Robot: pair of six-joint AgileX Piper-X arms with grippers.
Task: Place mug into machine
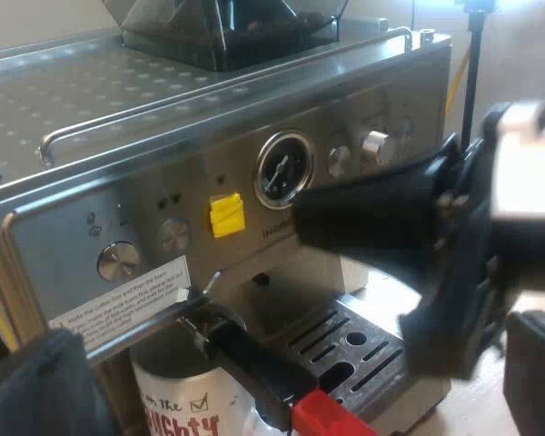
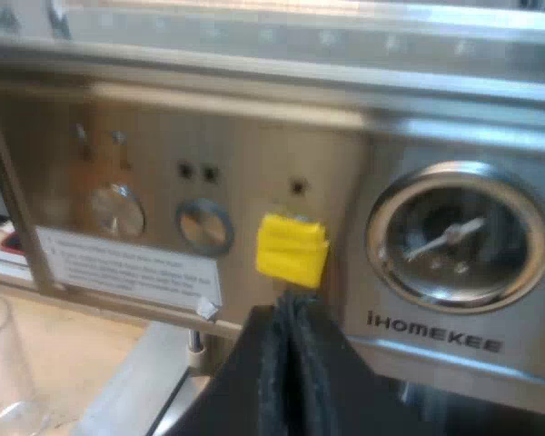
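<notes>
Under holder (image 1: 254, 368): mug (image 1: 177, 400) | left fingers (image 1: 36, 391) apart | right fingers (image 2: 286, 372) together | glass (image 2: 0, 363) beside machine (image 2: 254, 154)

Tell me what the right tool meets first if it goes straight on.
Likely the yellow tab on the machine's front, by the gauge: the right tool points straight at it, though depth is unclear.

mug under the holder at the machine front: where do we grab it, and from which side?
Take the mug by its white side wall, coming in level from out in front of the machine. The holder's dark handle, ending in the red end, crosses just above the rim, so a top-down grasp looks blocked. The mug's own handle is hidden, so I can't suggest gripping there.
</notes>
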